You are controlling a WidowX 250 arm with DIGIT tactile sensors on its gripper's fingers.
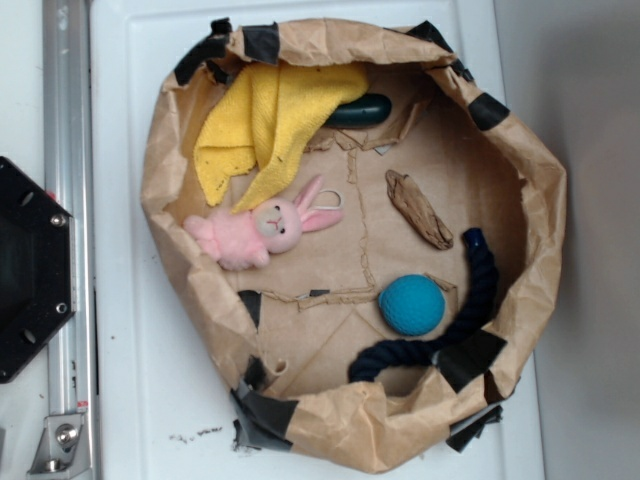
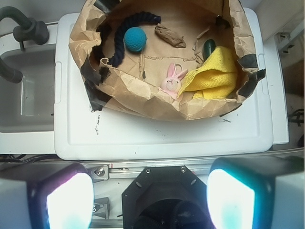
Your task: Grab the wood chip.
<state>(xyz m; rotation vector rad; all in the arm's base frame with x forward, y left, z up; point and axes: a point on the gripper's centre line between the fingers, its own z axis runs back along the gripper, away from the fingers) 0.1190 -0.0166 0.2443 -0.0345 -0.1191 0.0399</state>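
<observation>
Fingers (image 2: 62,198) spread wide apart and holding nothing, hanging high over the near edge of the white tabletop (image 2: 162,133). Far out ahead of them sits the brown paper bowl (image 2: 143,98), and the wood chip (image 2: 170,36) lies on its floor, untouched, beyond the pink bunny (image 2: 172,81), between the teal ball (image 2: 135,38) and the yellow cloth (image 2: 212,74).

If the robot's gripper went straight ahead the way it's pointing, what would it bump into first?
Probably the black robot base, which sits right between the open gripper fingers in the wrist view. The wood chip lies far off inside the paper bag. Depth is hard to judge.
</observation>
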